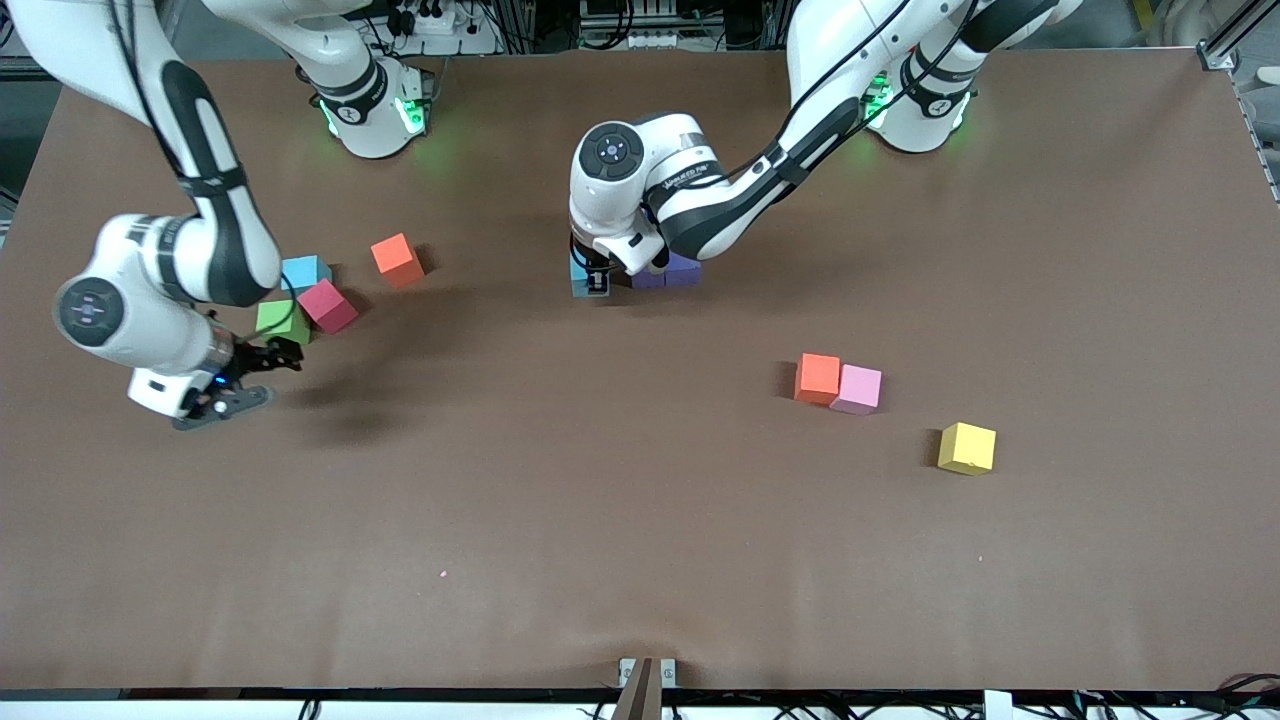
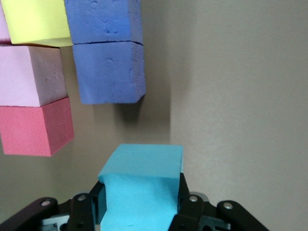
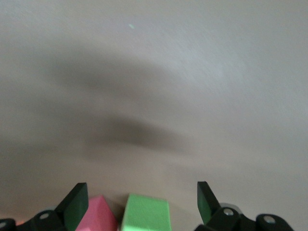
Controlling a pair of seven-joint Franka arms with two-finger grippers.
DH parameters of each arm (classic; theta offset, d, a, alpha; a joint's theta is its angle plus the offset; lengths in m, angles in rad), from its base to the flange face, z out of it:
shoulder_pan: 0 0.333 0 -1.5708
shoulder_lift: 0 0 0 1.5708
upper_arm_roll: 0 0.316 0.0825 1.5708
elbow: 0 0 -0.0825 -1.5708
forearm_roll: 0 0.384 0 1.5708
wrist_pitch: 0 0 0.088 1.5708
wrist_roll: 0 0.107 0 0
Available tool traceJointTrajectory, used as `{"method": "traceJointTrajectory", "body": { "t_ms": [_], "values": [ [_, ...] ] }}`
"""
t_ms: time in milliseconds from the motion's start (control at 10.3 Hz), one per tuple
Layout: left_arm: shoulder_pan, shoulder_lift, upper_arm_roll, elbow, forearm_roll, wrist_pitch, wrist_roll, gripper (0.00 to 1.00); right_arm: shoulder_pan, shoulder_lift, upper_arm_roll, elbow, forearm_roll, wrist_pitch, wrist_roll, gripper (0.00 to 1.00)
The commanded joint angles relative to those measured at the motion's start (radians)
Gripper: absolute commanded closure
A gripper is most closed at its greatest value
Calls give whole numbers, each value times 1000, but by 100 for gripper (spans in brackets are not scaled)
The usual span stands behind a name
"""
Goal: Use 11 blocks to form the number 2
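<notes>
Two purple blocks [image 2: 107, 48] start the row; left end effector [image 1: 597, 281] clamps light blue block [image 2: 142, 185] beside them to extend it. Right end effector [image 1: 240, 380], fingers apart, moves near green block [image 1: 282, 321].

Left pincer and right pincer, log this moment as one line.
left pincer: shut on light blue block, beside purple blocks | right pincer: open, near green block

Brown table [image 1: 640, 560], scattered foam blocks [image 1: 838, 384], purple pair [image 1: 672, 272]
</notes>
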Motion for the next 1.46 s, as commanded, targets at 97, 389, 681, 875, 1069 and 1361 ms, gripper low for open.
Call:
{"method": "traceJointTrajectory", "body": {
  "t_ms": [97, 389, 681, 875, 1069, 1361],
  "values": [
    [-9, -8, 13, -68, 0, 44, -83, 88, -108, -63, 16, -105, 13, 4, 15, 0],
    [-12, -9, 13, -96, 2, 61, -83, 88, -119, -41, 14, -127, 124, 12, 15, 0],
    [-7, -12, 12, -142, 22, 91, -85, 88, -111, -19, 14, -188, 127, 107, 24, 0],
    [-6, -11, 10, -153, 22, 108, -88, 88, -108, 15, 14, -205, 125, 148, 23, 0],
    [-6, -11, 12, -154, 22, 108, -88, 88, -106, 19, 14, -216, 125, 138, 24, 0],
    [-3, -11, 12, -156, 22, 108, -88, 88, -100, 13, 13, -263, 125, 142, 24, 0]
  ]
}}
